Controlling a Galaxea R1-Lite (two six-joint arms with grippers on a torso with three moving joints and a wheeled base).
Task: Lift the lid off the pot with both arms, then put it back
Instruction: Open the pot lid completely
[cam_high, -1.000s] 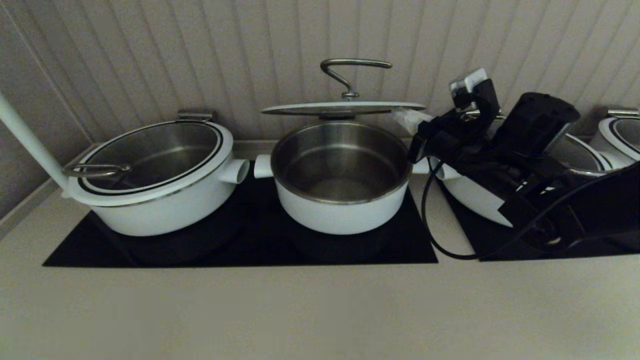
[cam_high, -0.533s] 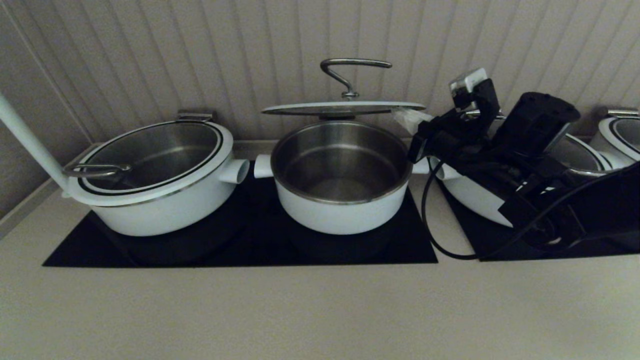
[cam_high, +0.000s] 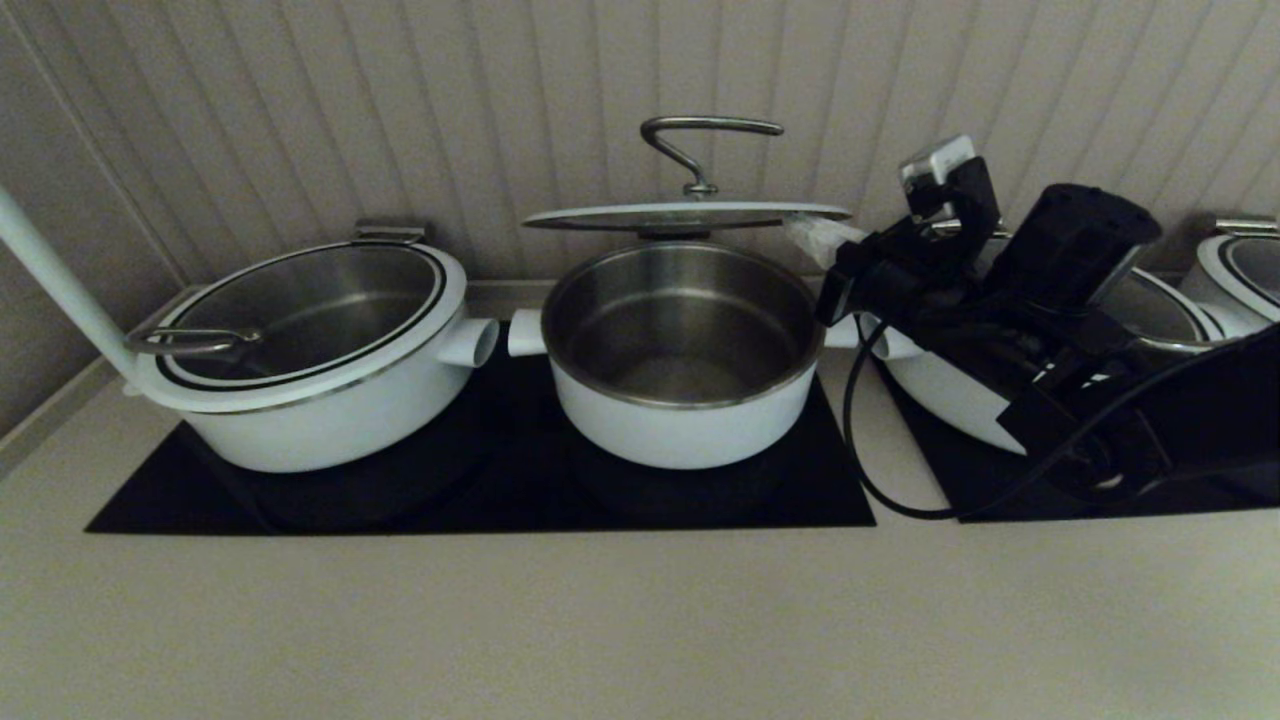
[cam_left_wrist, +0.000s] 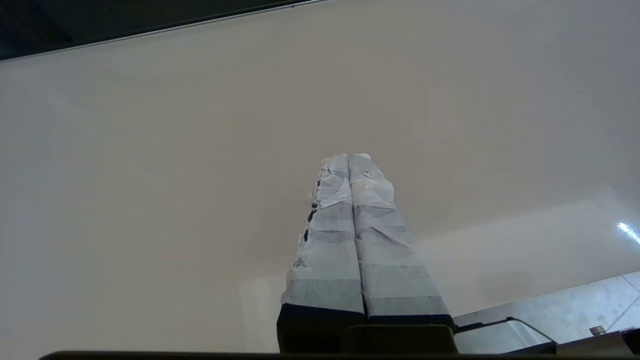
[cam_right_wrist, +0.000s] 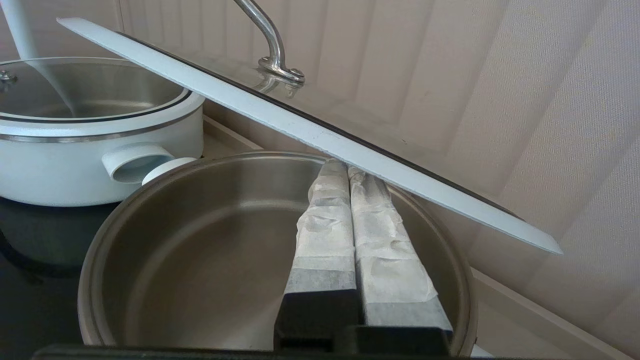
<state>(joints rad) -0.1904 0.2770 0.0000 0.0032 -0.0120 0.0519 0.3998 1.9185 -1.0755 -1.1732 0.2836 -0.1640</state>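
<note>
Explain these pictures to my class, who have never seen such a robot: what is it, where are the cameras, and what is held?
This is a two-armed robot. The wide picture comes from a camera on its head. The other two come from wrist cameras, each looking along a claw. On the pale counter, a black cooktop carries a lidded white pot and the open pot. The glass lid hangs level above the open pot. The right claw, fingers pressed together, sits under the lid's edge, propping rather than pinching it. The left claw, also shut, holds nothing and faces a bare pale surface.
</note>
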